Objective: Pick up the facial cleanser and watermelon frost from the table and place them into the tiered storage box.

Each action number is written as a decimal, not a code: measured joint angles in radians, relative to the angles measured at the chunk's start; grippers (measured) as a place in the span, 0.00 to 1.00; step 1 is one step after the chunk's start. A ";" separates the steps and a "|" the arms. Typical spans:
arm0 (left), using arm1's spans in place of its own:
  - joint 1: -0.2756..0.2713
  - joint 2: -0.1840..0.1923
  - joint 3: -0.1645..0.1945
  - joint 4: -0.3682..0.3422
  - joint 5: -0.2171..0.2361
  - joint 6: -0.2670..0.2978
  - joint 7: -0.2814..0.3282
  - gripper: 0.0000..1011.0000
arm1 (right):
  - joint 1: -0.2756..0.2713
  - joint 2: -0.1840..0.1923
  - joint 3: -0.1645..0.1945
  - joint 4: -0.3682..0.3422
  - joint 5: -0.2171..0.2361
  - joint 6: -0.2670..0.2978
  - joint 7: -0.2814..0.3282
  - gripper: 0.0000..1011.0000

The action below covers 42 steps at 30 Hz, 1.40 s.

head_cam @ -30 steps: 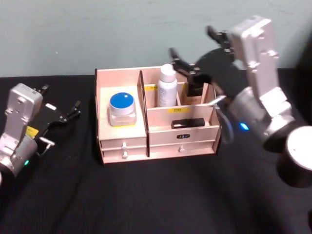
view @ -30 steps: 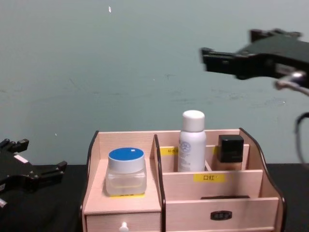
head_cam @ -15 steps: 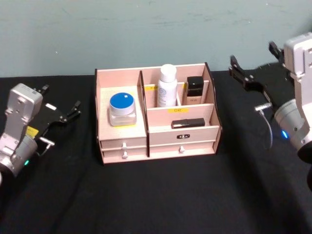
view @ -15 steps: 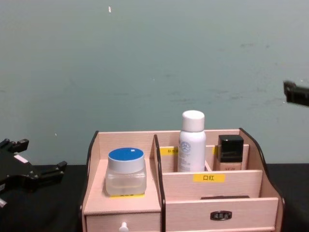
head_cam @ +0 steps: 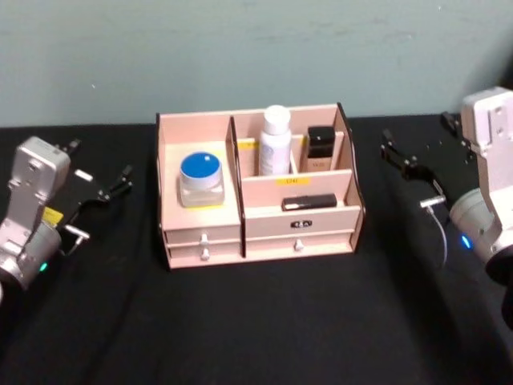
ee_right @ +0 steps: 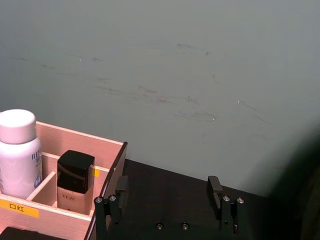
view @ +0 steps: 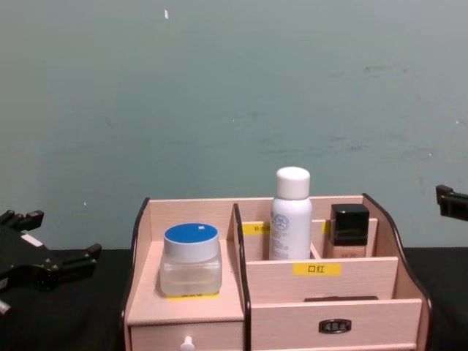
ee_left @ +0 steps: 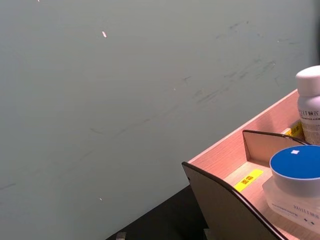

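Note:
The tiered storage box (head_cam: 264, 237) stands mid-table. Its left shelf holds a blue-lidded jar (head_cam: 200, 178). A white bottle (head_cam: 275, 141) and a black-capped bottle (head_cam: 321, 147) stand in the back compartments, and a flat black item (head_cam: 309, 202) lies in the front tier. Which of these are the facial cleanser and the watermelon frost I cannot tell. My right gripper (head_cam: 415, 138) hovers open and empty to the right of the box, and its fingers (ee_right: 215, 188) are spread in the right wrist view. My left gripper (head_cam: 100, 162) rests open at the table's left.
A black cloth covers the table (head_cam: 264, 321), with a grey-green wall behind it. The box's dark curved side (ee_right: 114, 165) lies close to my right gripper. Bare cloth stretches in front of the box and on both sides.
My right gripper has pulled back from above the box's right rear compartment, moving right and down, with nothing in it. The left arm has not moved.

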 joint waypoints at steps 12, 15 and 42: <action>0.000 0.000 0.000 0.000 0.000 0.000 0.000 0.99 | 0.000 0.002 -0.001 -0.008 0.000 -0.001 -0.003 0.99; 0.000 0.000 0.000 0.000 0.000 0.000 0.000 0.99 | -0.001 0.002 -0.001 -0.009 0.000 -0.001 -0.004 0.99; 0.000 0.000 0.000 0.000 0.000 0.000 0.000 0.99 | -0.001 0.003 -0.001 -0.013 -0.002 -0.002 -0.006 0.99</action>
